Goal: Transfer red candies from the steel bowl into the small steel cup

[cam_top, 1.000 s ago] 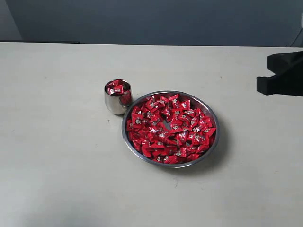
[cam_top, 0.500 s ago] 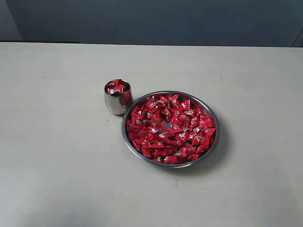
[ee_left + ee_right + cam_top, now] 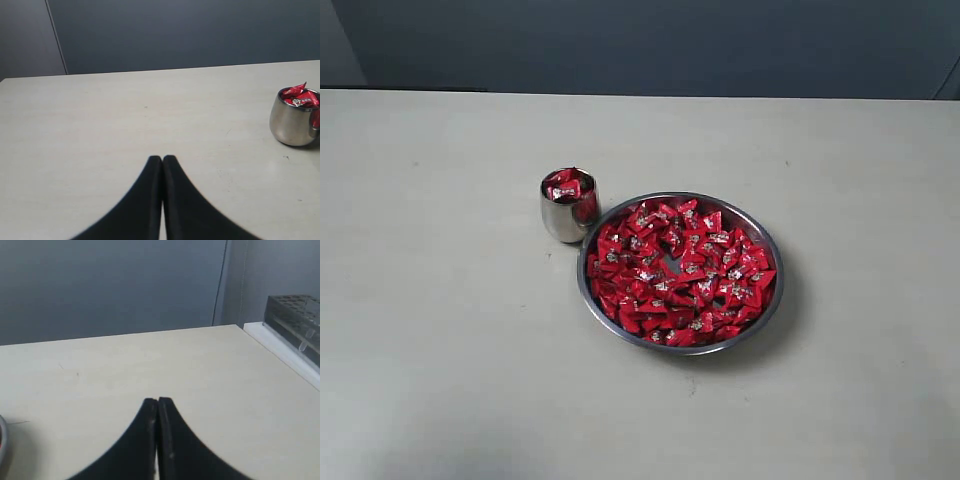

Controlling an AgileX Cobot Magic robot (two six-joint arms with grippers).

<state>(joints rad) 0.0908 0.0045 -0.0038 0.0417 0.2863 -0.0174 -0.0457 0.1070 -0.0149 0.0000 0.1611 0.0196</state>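
Left gripper (image 3: pixel 162 160) — jaws pressed together with nothing between them, high over the bare table (image 3: pixel 440 330) and out of the exterior view.

Right gripper (image 3: pixel 158 401) — likewise closed and empty, also over bare table, near an edge where a perforated rack (image 3: pixel 295 315) stands (purpose unclear).

Small steel cup (image 3: pixel 567 215): upright, just beside the steel bowl (image 3: pixel 682 351) at its upper-left rim in the exterior view, touching or nearly so. Wrappers are heaped to its brim and poke above it.

Red candies (image 3: pixel 675 275): the great bulk lie in the bowl, covering almost all of its floor.

Progress, as judged: the cup looks full, so the transfer appears as good as done. Neither arm is placed for another pick.
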